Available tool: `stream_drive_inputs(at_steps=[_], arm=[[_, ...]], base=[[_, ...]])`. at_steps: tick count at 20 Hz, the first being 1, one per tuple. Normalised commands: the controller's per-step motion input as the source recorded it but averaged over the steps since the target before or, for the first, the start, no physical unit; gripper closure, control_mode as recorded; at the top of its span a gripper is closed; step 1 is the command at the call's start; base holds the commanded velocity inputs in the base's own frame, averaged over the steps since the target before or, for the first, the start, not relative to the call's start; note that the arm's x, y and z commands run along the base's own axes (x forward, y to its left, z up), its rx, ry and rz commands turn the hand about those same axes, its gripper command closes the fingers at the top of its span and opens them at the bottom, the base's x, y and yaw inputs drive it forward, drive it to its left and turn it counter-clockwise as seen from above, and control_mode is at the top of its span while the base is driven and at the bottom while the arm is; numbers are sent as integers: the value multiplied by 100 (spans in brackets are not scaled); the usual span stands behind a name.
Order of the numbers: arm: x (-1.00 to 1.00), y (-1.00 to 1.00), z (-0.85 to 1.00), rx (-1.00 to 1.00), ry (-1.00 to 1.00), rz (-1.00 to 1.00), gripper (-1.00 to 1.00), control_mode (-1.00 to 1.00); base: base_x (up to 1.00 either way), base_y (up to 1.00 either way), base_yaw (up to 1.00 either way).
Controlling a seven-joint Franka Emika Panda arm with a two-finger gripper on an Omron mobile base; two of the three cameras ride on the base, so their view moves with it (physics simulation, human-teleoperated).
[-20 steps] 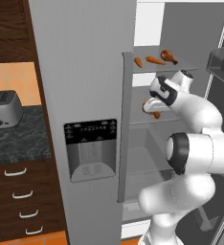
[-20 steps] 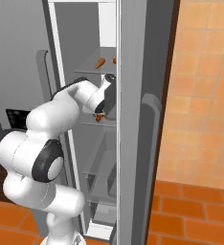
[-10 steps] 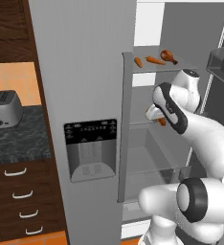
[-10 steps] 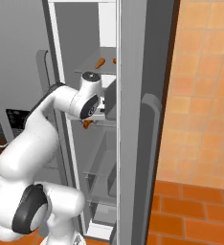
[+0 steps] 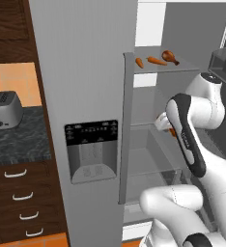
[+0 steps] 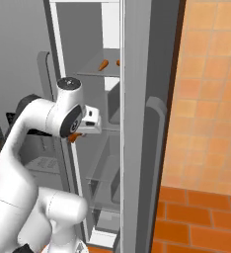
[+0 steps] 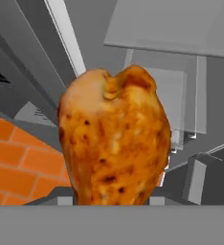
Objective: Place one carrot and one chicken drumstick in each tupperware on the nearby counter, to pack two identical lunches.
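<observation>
My gripper point(image 5: 168, 128) is shut on a browned chicken drumstick point(image 5: 173, 132) in front of the open fridge's middle shelves. The right base view shows the gripper point(image 6: 82, 132) at the fridge's edge, with the drumstick point(image 6: 74, 137) poking out below the hand. In the hand view the fingertips show on either side of the drumstick point(image 7: 115, 139). On the top fridge shelf lie two carrots point(image 5: 139, 62) point(image 5: 157, 61) and a second drumstick point(image 5: 170, 56). A carrot point(image 6: 103, 64) also lies on that shelf in the right base view. The black stone counter point(image 5: 18, 142) is to the left. The tupperware is out of view.
The closed grey fridge door with its dispenser panel point(image 5: 91, 149) stands between the counter and the open compartment. A silver toaster point(image 5: 4, 111) sits on the counter over drawers with curved handles point(image 5: 18, 195). The open fridge door point(image 6: 147, 123) stands on the right.
The hand has come down and out from the middle shelf with the drumstick in it, while the elbow has swung down. The food on the top shelf has not moved.
</observation>
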Motion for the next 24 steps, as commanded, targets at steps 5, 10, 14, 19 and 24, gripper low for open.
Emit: stream_drive_inputs(at_steps=[5, 10, 14, 19, 24], arm=[[-67, 28, 21, -8, 0, -8, 100, -100], [-42, 11, 0, -2, 0, -3, 100, -100], [-9, 0, 0, 0, 0, 0, 100, 100], [0, 0, 0, 0, 0, 0, 100, 100], [0, 0, 0, 0, 0, 0, 100, 100]], base=[[0, 0, 0], [0, 0, 0], [-24, 40, 0], [-30, 100, 0], [-14, 100, 0]])
